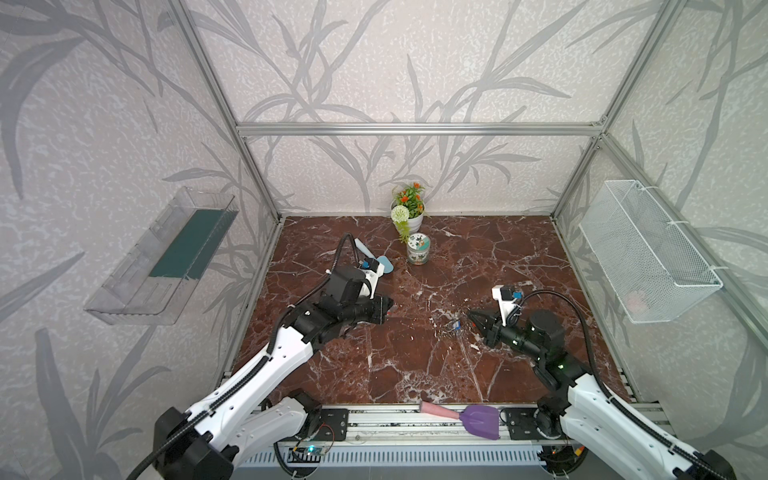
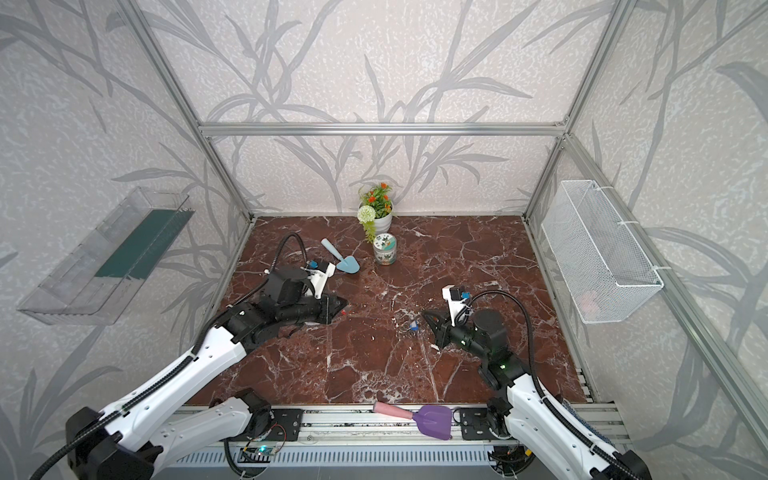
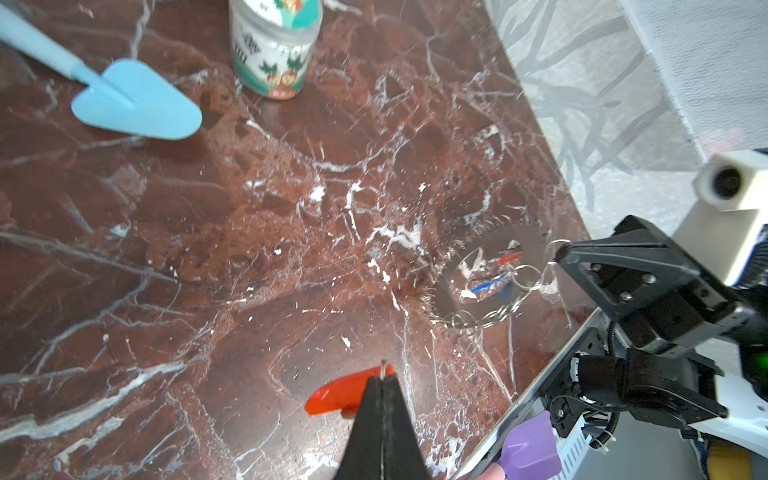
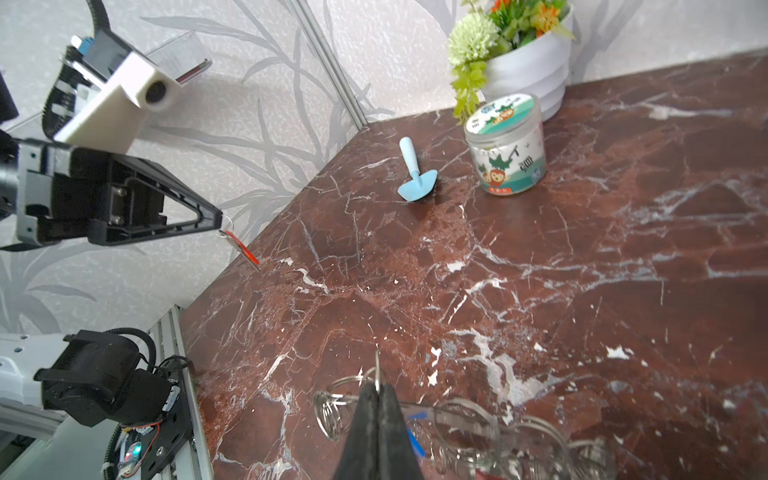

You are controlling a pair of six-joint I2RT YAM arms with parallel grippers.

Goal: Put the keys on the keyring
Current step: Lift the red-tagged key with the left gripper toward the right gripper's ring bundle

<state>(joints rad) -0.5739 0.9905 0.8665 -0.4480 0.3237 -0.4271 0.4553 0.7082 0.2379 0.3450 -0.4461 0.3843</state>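
Left hand (image 3: pixel 382 376) clamped on red key (image 3: pixel 332 395), which dangles at its tips. Right hand (image 4: pixel 377 388) pinched closed on keyring (image 3: pixel 534 245) edge loop, right of desk (image 1: pixel 415 374) centre.

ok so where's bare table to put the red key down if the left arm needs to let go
The widest bare marble is front centre, from the front rail up to the keyring. Also free: the back right corner beyond the patterned cup. Crowded: by the keyring at the right gripper, and back centre around flower pot and blue trowel.
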